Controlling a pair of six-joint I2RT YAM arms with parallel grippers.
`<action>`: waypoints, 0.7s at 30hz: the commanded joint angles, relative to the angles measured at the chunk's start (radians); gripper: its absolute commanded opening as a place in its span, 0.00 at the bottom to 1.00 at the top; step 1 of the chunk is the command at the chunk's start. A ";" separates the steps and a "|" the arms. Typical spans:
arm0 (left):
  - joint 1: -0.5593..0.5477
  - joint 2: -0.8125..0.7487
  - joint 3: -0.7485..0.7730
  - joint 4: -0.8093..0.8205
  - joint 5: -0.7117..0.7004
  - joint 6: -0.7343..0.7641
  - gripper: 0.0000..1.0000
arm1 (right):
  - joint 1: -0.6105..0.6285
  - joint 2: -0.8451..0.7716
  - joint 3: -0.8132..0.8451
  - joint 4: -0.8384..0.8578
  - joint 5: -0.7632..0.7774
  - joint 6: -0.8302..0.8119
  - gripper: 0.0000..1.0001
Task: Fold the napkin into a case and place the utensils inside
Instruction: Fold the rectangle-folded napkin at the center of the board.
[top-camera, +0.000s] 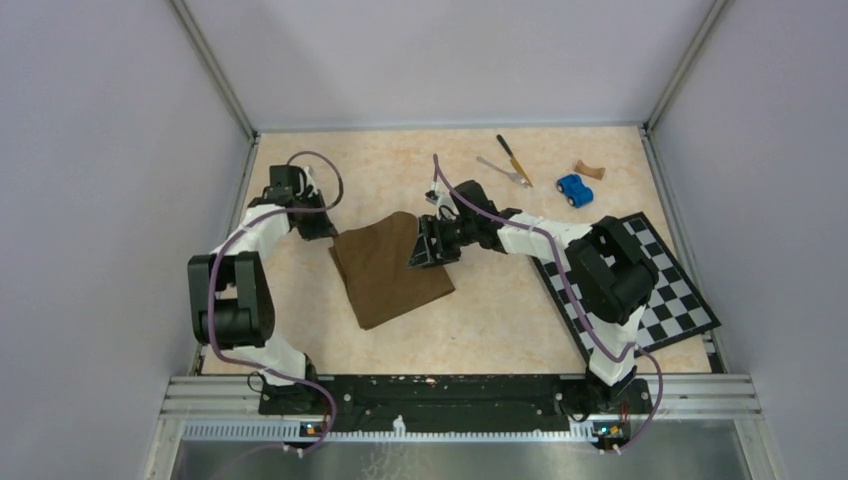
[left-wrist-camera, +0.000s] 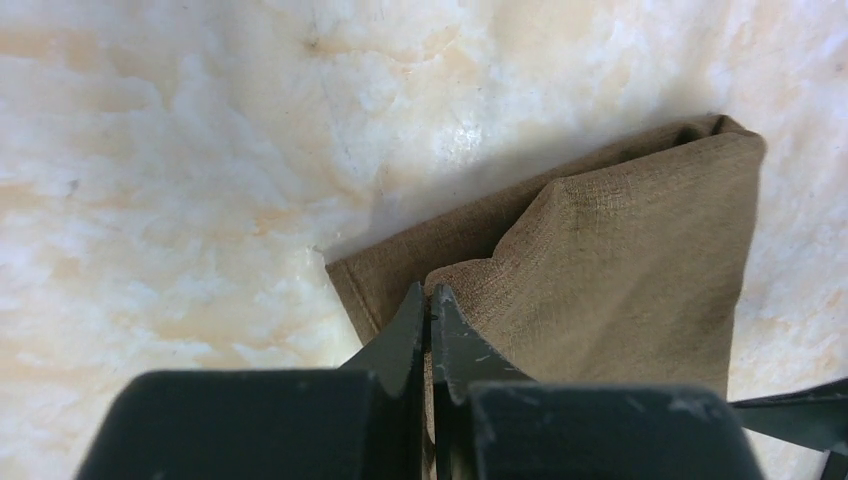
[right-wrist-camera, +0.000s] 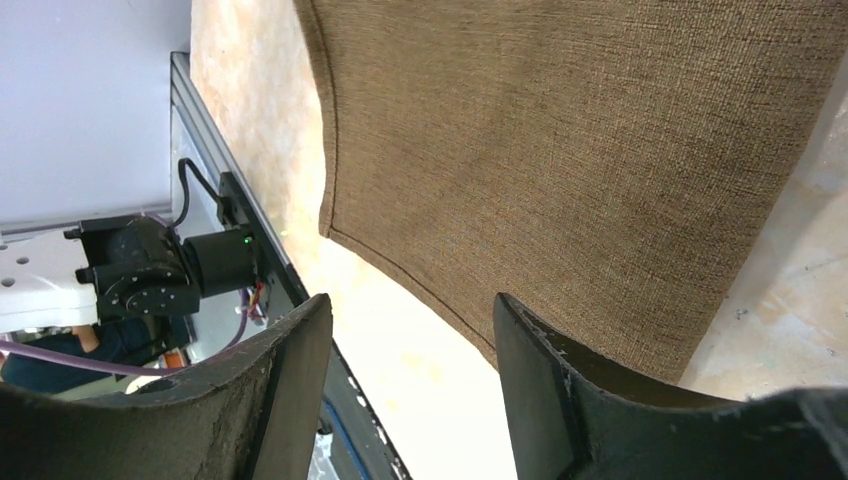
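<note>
Seen from above, the left gripper (top-camera: 322, 230), at the far left corner of the napkin (top-camera: 392, 272), hides its own fingers. The right gripper (top-camera: 428, 250) covers the napkin's far right edge. In the left wrist view, the cloth edge pinched between the fingers (left-wrist-camera: 400, 345) vanishes behind the black gripper body. In the right wrist view, the napkin runs off the top and right edges. Beyond the napkin, the tines of the fork (top-camera: 503, 171) are too small to make out. To its right, the right arm covers part of the checkered board (top-camera: 680, 300).

Pale lavender walls (top-camera: 450, 50) — beige marbled tabletop (top-camera: 500, 335) — aluminium rail (top-camera: 700, 395) along near edge.
</note>
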 joint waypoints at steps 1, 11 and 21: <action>0.004 -0.145 -0.019 -0.017 -0.059 -0.023 0.00 | -0.004 0.003 -0.018 0.053 0.003 0.007 0.59; 0.005 -0.130 -0.101 -0.009 -0.093 -0.077 0.08 | -0.004 0.028 -0.026 0.044 0.040 0.012 0.59; 0.002 -0.095 -0.073 -0.049 -0.161 -0.066 0.22 | -0.004 0.027 -0.046 -0.020 0.112 -0.019 0.45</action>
